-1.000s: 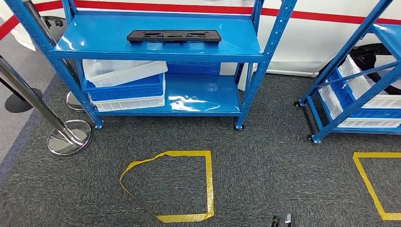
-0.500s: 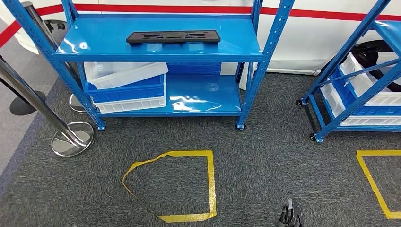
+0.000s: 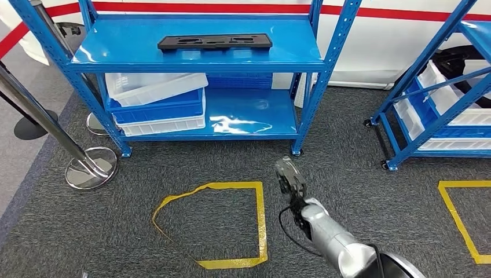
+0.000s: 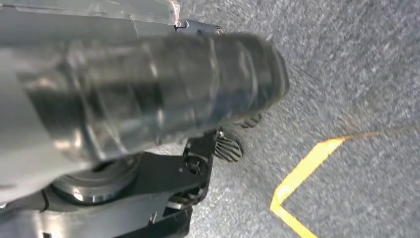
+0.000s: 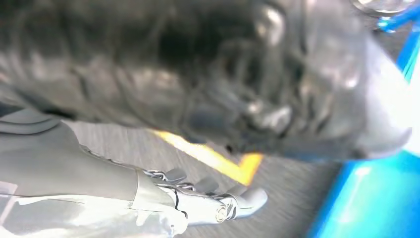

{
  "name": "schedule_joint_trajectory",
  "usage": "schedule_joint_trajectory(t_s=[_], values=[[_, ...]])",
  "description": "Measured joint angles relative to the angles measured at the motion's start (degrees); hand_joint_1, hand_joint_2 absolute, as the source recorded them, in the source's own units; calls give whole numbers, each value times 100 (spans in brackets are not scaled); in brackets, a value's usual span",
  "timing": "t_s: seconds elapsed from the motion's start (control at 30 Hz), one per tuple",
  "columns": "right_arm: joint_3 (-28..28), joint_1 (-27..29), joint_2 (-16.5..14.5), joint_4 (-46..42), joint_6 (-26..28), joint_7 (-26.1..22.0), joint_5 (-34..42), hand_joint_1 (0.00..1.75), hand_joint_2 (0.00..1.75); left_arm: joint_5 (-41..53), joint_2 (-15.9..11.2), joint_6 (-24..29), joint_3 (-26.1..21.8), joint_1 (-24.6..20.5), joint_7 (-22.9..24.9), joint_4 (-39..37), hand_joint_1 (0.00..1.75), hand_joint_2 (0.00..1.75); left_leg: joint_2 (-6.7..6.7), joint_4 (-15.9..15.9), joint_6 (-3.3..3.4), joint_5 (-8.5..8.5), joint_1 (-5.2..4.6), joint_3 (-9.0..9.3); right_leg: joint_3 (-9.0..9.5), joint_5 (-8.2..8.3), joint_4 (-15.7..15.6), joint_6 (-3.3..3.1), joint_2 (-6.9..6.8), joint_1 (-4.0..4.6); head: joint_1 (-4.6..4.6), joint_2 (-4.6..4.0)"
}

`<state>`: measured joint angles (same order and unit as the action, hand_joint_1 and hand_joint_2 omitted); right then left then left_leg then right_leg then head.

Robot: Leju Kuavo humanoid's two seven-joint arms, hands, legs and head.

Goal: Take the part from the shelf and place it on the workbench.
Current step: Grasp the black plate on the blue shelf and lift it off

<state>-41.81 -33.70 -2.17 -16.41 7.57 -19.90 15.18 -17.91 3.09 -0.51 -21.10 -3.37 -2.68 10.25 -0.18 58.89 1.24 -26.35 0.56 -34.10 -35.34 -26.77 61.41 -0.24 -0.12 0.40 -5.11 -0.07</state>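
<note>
The part (image 3: 215, 41) is a flat black plastic piece lying lengthwise on the top board of the blue shelf (image 3: 197, 58), straight ahead. My right hand (image 3: 289, 175) is raised over the carpet in front of the shelf's right leg, well short of the part and below it. It holds nothing, and its fingers point towards the shelf. The right wrist view is blurred: the right hand (image 5: 198, 89) is a dark smear with its grey thumb (image 5: 233, 204) sticking out. In the left wrist view my left hand (image 4: 163, 94) is blurred over the carpet, its fingers hard to read.
White and blue bins (image 3: 156, 104) are stacked on the shelf's lower board. Chrome-based barrier posts (image 3: 90, 168) stand at the left. A second blue rack (image 3: 440, 98) with bins stands at the right. Yellow tape squares (image 3: 214, 226) (image 3: 463, 223) mark the dark carpet.
My right arm has swung up from the bottom edge, and its hand now reaches towards the shelf's right leg. The view has shifted slightly.
</note>
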Motion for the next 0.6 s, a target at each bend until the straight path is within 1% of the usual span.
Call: schedule_joint_trajectory(t_s=[0.03,0.1,0.13,0.17,0.2,0.23,0.27,0.3,0.33,0.37,0.4,0.47,0.5,0.53,0.57,0.6], values=[[-153,-227,-136,-77,10,149,-432,0,0,4,-2,62,1,-8,34,0,0,0,24,-10,18,11,12,1,-123,-149,252,26,-6,-14,-16,0],[-480,-696,-506,-269,-52,513,-1236,0,0,18,-12,179,4,-34,151,0,0,0,68,-11,30,15,17,-6,-444,-477,974,67,-7,-55,-46,0],[-650,-902,-696,-373,-109,695,-1553,0,0,28,-20,222,9,-46,212,0,0,0,80,-10,30,15,19,-5,-574,-555,1263,75,-7,-76,-44,0],[-852,-1081,-895,-495,-180,867,-1815,0,0,39,-27,258,16,-54,268,0,0,0,78,-10,27,12,23,-1,-627,-528,1382,74,-7,-90,-46,0],[-1035,-1233,-1054,-629,-248,1025,-2036,0,0,49,-32,287,23,-55,308,0,0,0,65,-9,21,8,29,9,-584,-397,1287,62,-6,-97,-44,0],[-1198,-1360,-1188,-780,-300,1160,-2215,0,0,52,-34,313,29,-54,326,0,0,0,42,-9,11,2,37,23,-455,-188,1006,39,-2,-97,-44,0],[-1355,-1470,-1314,-945,-342,1300,-2371,0,0,52,-32,339,33,-51,332,0,0,0,16,-11,0,-5,48,35,-292,7,646,5,13,-90,-44,0],[-1469,-1575,-1394,-1100,-362,1436,-2478,0,0,49,-29,357,34,-49,318,0,0,0,-20,-16,-22,-6,54,40,-150,153,327,-28,30,-72,-42,0],[-1611,-1677,-1487,-1259,-372,1587,-2555,0,0,46,-26,369,35,-45,295,0,0,0,-51,-22,-53,-1,60,35,-56,227,103,-61,46,-52,-45,0],[-1754,-1776,-1558,-1396,-374,1719,-2602,0,0,44,-25,374,36,-37,264,0,0,0,-72,-31,-88,7,69,25,-19,231,-5,-89,58,-27,-45,0],[-1897,-1865,-1613,-1518,-373,1836,-2635,0,0,42,-25,371,36,-25,233,0,0,0,-88,-48,-131,20,72,15,-4,218,-49,-113,60,-8,-46,0],[-2139,-2007,-1708,-1725,-362,1985,-2689,0,0,41,-34,365,36,3,191,-1,0,0,-78,-63,-206,10,81,-7,79,193,-235,-155,61,-29,-41,0],[-2231,-2070,-1752,-1806,-348,2028,-2743,0,0,43,-41,366,36,10,183,-1,0,0,-61,20,-234,-58,82,-58,128,198,-333,-172,67,-51,-32,0],[-2320,-2142,-1803,-1881,-322,2064,-2841,0,0,48,-49,374,37,5,185,-1,0,0,-45,223,-255,-180,83,-163,168,208,-413,-183,74,-73,-18,0],[-2411,-2215,-1841,-1940,-282,2106,-2996,0,0,59,-57,387,39,-1,194,-1,0,0,-29,541,-268,-343,90,-321,181,225,-432,-191,80,-77,-6,0],[-2508,-2289,-1868,-1987,-240,2157,-3211,0,0,77,-64,400,41,-7,206,0,0,0,-25,925,-279,-504,89,-508,188,224,-433,-204,82,-70,3,0]])
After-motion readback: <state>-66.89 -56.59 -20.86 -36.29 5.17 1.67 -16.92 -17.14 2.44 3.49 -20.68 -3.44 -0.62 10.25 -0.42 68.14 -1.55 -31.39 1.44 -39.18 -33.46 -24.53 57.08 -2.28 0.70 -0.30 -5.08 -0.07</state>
